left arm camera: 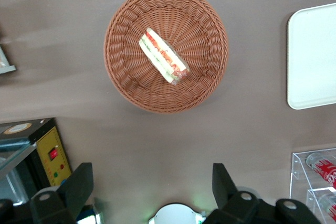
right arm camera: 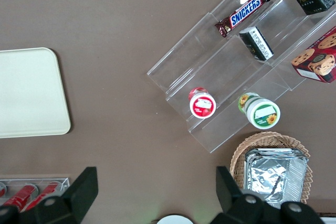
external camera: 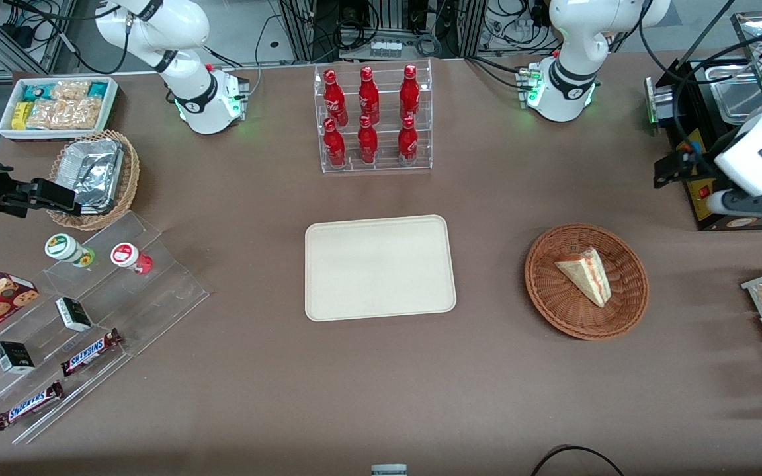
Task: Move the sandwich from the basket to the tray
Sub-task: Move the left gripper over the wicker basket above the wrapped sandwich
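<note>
Wicker basket (external camera: 586, 281) holds the sandwich (external camera: 585, 275); tray (external camera: 380, 267) is bare, end effector (left arm camera: 149, 190) spread apart, well above, transfer unstarted.

The working left arm's white forearm sits at the right edge of the front view, its gripper (left arm camera: 151, 188) raised, fingers (left arm camera: 79, 186) spread wide apart.

Red bottles (external camera: 371, 119) in a rack (external camera: 374, 162) — Snickers bars (external camera: 90, 352) nearby.
</note>
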Controlling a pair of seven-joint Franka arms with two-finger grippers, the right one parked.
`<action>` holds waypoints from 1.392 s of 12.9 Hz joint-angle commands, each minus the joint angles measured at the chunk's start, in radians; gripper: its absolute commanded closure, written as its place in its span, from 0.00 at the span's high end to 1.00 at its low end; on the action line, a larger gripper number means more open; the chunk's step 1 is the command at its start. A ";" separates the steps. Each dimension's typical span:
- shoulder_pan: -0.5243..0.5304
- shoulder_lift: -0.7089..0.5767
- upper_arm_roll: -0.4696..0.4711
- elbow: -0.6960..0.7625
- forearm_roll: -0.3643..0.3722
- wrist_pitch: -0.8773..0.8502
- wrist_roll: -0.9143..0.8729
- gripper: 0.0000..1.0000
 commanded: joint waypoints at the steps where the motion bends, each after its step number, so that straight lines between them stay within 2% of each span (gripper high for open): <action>1: -0.006 -0.009 -0.006 -0.095 0.011 0.077 0.001 1.00; 4: -0.006 -0.019 -0.006 -0.223 0.011 0.203 0.001 1.00; 10: 0.001 0.000 -0.005 -0.364 0.010 0.384 0.001 1.00; 18: 0.003 0.056 -0.002 -0.462 0.005 0.566 -0.056 1.00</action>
